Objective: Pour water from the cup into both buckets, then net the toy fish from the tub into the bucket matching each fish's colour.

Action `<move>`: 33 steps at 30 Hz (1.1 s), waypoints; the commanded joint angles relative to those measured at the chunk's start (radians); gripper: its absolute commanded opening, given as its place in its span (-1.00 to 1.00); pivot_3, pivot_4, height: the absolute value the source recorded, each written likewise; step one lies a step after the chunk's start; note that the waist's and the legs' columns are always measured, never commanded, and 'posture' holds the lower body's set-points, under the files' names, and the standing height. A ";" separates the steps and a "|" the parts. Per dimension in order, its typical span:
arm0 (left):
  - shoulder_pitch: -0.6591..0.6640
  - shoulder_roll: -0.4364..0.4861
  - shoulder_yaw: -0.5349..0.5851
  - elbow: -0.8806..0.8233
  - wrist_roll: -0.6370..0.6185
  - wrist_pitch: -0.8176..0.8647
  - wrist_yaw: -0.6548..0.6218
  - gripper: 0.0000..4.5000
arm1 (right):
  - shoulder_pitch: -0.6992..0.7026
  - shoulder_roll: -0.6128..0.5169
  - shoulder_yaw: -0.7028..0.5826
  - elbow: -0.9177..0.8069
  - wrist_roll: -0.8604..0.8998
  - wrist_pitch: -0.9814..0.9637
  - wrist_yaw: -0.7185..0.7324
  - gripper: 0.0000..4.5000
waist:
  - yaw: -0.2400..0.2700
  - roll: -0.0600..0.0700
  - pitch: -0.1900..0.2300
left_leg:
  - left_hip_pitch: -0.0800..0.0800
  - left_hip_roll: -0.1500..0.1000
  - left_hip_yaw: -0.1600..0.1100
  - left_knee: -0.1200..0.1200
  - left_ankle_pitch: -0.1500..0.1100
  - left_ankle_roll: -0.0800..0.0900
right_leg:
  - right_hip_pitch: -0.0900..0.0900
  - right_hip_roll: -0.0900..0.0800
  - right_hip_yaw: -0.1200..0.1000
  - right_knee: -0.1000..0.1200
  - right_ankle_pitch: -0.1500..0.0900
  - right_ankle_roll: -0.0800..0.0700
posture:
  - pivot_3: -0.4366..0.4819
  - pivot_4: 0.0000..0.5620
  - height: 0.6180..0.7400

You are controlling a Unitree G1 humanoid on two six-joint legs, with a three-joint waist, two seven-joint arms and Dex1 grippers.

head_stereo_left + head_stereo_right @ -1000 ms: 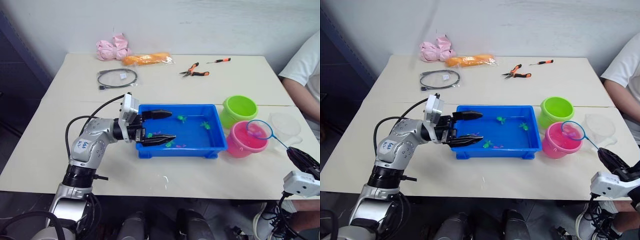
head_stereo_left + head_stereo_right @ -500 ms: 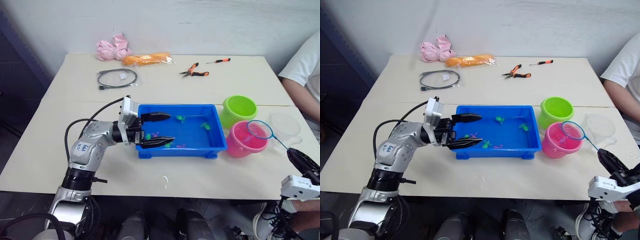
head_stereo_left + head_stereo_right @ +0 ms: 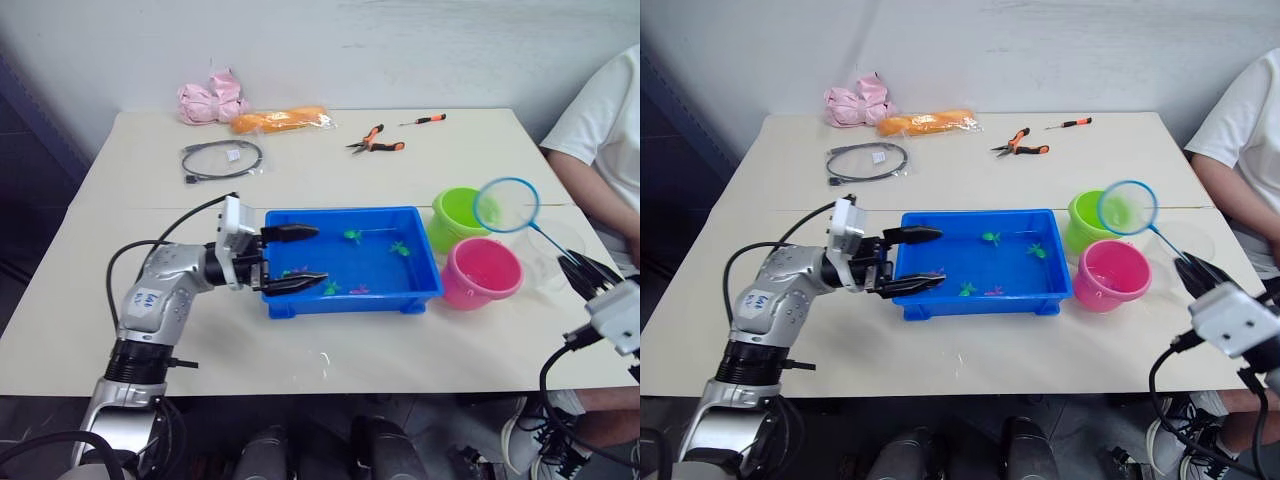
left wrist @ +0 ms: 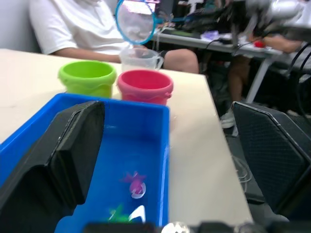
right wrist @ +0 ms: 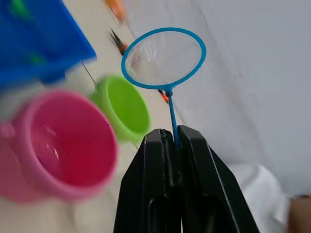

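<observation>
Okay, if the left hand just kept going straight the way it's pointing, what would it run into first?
Probably the right arm or its net: the left hand is open, its fingers above the blue tub and pointing about level across it. Height is hard to judge.

Blue-rimmed net (image 3: 506, 204) held raised above green bucket (image 3: 458, 215); pink bucket (image 3: 482, 273) beside tub (image 3: 425, 262)

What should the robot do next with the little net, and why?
Probably swing the net over to the blue tub and dip it in. The right gripper is shut on its handle and holds the hoop in the air above the green bucket, with nothing seen in the mesh, while pink and green fish float in the tub.
</observation>
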 commanded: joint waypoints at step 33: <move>0.080 0.158 0.025 -0.093 0.059 -0.005 -0.014 0.98 | -0.932 -0.033 0.730 0.403 -0.076 0.471 0.742 -1.00 | 0.005 0.000 0.000 | -0.007 -0.003 -0.001 0.002 -0.002 0.003 | -0.003 -0.005 -0.008 0.000 0.001 0.002 | -0.05 -0.47 1.00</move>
